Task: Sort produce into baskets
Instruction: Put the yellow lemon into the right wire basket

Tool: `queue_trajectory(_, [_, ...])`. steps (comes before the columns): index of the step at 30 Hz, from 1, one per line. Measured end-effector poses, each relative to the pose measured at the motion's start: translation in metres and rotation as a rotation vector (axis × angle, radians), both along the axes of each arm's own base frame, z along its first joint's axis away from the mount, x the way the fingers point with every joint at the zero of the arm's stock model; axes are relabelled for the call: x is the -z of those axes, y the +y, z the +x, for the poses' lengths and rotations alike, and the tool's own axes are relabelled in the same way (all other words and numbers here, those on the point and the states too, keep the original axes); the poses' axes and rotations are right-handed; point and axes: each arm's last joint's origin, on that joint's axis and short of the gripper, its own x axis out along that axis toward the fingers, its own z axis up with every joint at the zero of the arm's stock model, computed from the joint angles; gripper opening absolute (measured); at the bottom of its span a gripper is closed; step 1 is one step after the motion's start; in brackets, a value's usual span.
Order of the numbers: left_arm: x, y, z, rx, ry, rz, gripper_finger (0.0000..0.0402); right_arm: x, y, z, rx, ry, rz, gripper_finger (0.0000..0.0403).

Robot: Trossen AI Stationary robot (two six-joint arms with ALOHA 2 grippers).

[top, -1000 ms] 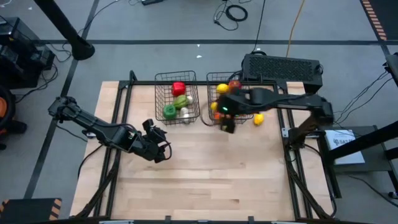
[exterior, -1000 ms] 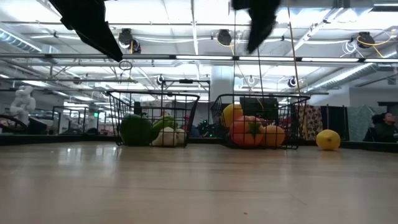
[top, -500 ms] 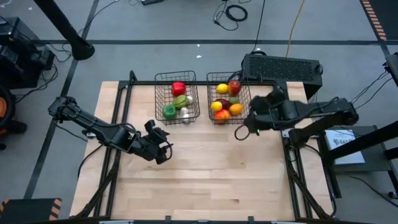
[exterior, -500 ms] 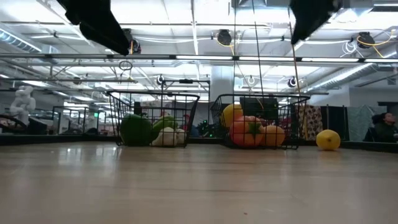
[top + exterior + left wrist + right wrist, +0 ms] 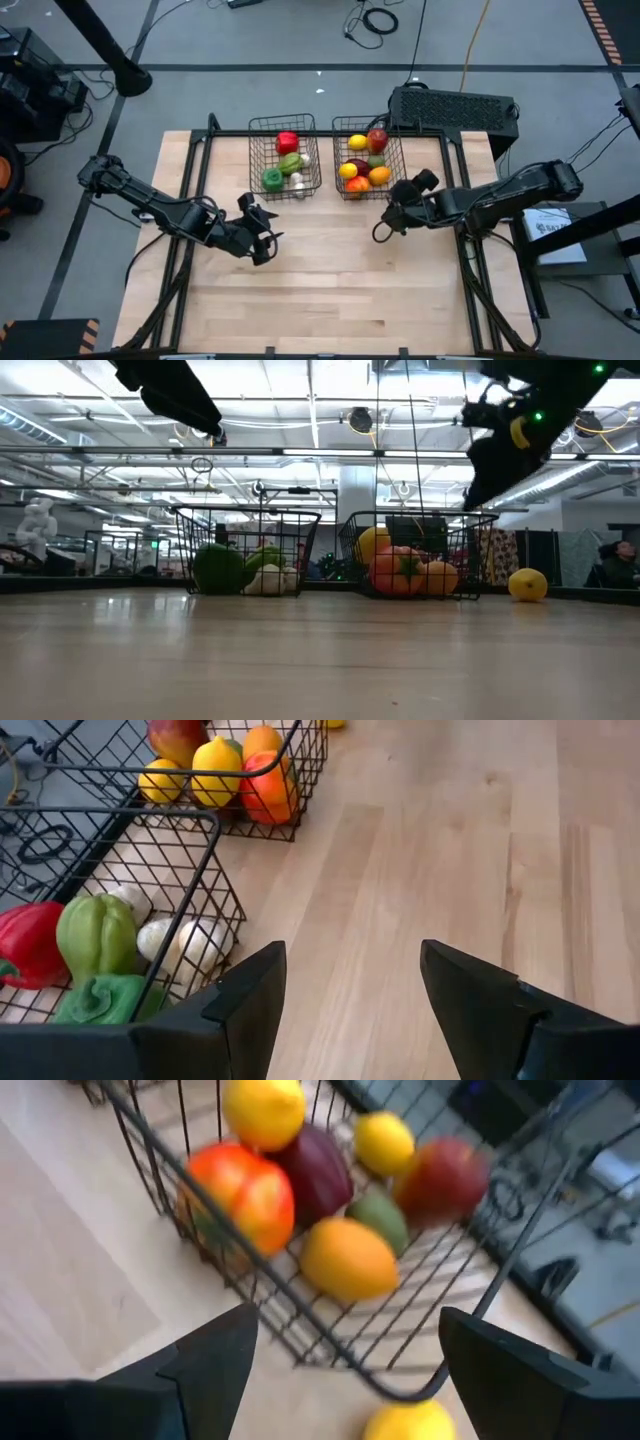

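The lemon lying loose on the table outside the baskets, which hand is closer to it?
Right. The right hand hovers open near the right basket, close to the lemon beyond that basket. The left hand hangs below the left basket, much farther off.

No legible text, label, brand, number or sign is found in any view. A white plate or sheet [image 5: 547,222] with dark markings is seen beside the table's right edge in the high view, but the markings are too small to be read.
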Motion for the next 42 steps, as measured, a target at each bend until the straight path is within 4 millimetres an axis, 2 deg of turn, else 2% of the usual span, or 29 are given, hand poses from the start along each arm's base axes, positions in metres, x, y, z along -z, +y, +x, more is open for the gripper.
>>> queue_trajectory(6, [0.0, 0.0, 0.0, 0.002, 0.008, 0.008, 0.0237, 0.008, 0.008, -0.013, 0.101, -0.003, 0.116, 0.0303])
queue_trajectory(14, [0.0, 0.001, 0.0, 0.011, 0.013, 0.034, 0.0237, 0.013, 0.007, -0.027, 0.314, -0.033, 0.109, 0.0303])
queue_trajectory(20, [0.006, 0.005, -0.008, -0.057, 0.086, 0.086, 0.0237, 0.038, 0.004, -0.037, 0.416, -0.033, 0.123, 0.0303])
queue_trajectory(26, [0.014, 0.011, -0.025, -0.208, 0.214, -0.024, 0.0237, 0.044, 0.005, -0.041, 0.425, -0.001, 0.158, 0.0303])
queue_trajectory(29, [0.017, 0.017, -0.032, -0.296, 0.246, 0.012, 0.0237, 0.045, 0.005, -0.04, 0.406, 0.011, 0.158, 0.0303])
queue_trajectory(37, [0.037, 0.038, -0.031, -0.355, 0.305, 0.058, 0.0237, 0.045, 0.005, -0.04, 0.365, 0.049, 0.15, 0.0303])
queue_trajectory(42, [0.043, 0.052, -0.032, -0.431, 0.327, 0.071, 0.0236, 0.045, 0.006, -0.041, 0.325, 0.108, 0.178, 0.0303])
